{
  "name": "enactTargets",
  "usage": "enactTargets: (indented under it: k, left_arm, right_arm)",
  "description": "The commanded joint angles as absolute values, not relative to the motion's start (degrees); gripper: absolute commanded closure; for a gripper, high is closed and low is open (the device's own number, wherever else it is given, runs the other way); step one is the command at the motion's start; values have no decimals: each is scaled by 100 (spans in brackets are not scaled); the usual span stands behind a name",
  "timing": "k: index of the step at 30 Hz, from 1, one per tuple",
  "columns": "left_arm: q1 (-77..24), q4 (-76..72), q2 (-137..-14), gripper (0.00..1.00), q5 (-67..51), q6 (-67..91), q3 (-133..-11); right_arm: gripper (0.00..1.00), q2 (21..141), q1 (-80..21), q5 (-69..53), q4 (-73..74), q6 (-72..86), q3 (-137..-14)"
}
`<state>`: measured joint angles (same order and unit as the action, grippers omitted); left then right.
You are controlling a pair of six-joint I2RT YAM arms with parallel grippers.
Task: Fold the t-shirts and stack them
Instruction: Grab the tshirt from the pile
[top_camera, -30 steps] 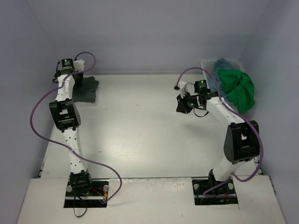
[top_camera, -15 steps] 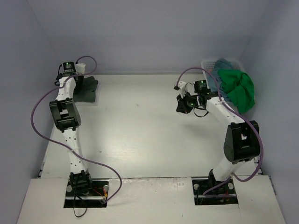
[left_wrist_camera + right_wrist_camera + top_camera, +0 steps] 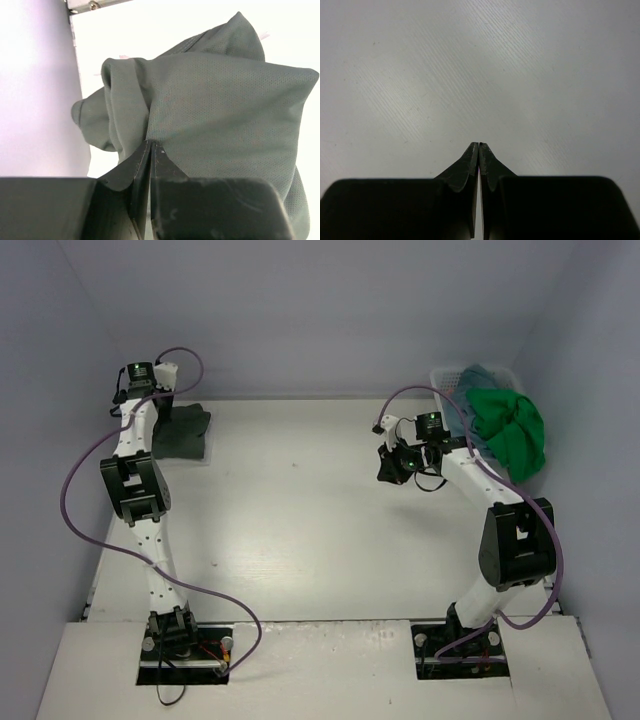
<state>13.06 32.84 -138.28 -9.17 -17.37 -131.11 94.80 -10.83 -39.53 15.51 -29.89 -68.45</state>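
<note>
A dark grey-green t-shirt (image 3: 188, 432) lies crumpled at the table's far left corner. My left gripper (image 3: 164, 416) is shut on a fold of it. In the left wrist view the cloth (image 3: 215, 95) gathers into creases right at the closed tips of that gripper (image 3: 151, 144). A bright green t-shirt (image 3: 512, 430) hangs over the basket at the far right, with a teal-blue one (image 3: 482, 375) behind it. My right gripper (image 3: 391, 468) is shut and empty, hovering over bare table (image 3: 479, 145).
The white mesh basket (image 3: 441, 376) stands in the far right corner against the walls. The left wall (image 3: 35, 90) is close beside the grey-green shirt. White tabletop (image 3: 290, 520) spreads between the two arms.
My left wrist has shifted a little to the left, towards the wall, keeping hold of the grey-green shirt. The right arm has stayed still.
</note>
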Motion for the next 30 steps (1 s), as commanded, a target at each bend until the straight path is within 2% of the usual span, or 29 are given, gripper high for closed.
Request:
enactTargets:
  k: [1,9,16,17,19,20,23,27,30]
  left_arm:
    - [1283,3041,-13175,100,-809,-1801,-13228]
    - [1310,3076,-13324,100,-931,-1749,-13140]
    - [1354,3357,-13403,100,-1502,-1459,-13254]
    - [1354,3436,-13429,90,-1590,-1450,-13280]
    - [1362,3576,-13508,82,-1774,-1433,-13420]
    - [1362,3690,-13578,71,-1836,-1424,-13456]
    - [1389,3727,-13623,57,-1916,-1362,-13483]
    - [1397,3665,-13606,56,-1784,-1362,-13518]
    - [1450,3560,-13509,60,-1731,-1301,-13552]
  right_arm:
    - [100,9334,-1037,-4157,1503,-3023,-6838]
    - [100,9351,-1046,-4166,1512,-3050,-6838]
    - [100,9422,-1046,-4192,1547,-3050,-6908]
    - [100,9422,-1046,-4192,1556,-3059,-6908]
    - [100,9422,-1046,-4192,1556,-3059,-6917]
    - [100,9422,-1046,-4192,1556,-3059,-6917]
    - [100,9422,-1046,-4192,1556,-3076,-6917]
    - [100,9448,-1046,-4201,1565,-3094,-6899]
    - [100,9448,-1046,-4201,1564,-3103,-6908]
